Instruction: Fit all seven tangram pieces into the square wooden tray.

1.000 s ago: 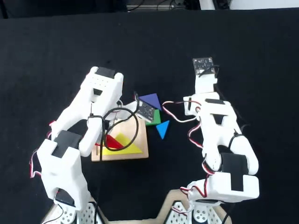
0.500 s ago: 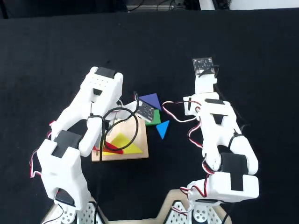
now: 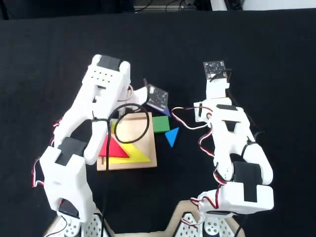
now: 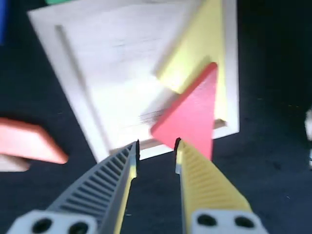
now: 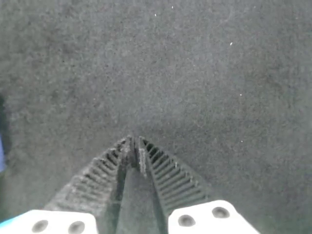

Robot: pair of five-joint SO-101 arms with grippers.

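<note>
Our left end effector (image 4: 155,148) is open, with nothing between its two fingers, and it hangs over the near left part of the tray (image 4: 97,63). The tip of one finger (image 4: 181,151) is just beside the red triangle (image 4: 192,114). We cannot tell whether they touch. The red triangle sits at the tray's left side, against the yellow triangle (image 4: 200,44), and one of its corners seems to lie over the rim. The rest of the tray floor is bare wood. An orange piece (image 4: 27,141) lies on the bench just outside the tray.

From above, we see the tray in front of the left arm, with the red and yellow triangles along its near edge. A green square (image 3: 160,123) rests on the black bench (image 3: 256,49) just beside the tray's far right corner. A blue triangle (image 3: 171,136) lies just right of the tray, near the square.

Our right end effector (image 5: 134,141) is closed on nothing, over bare bench well right of the tray.
</note>
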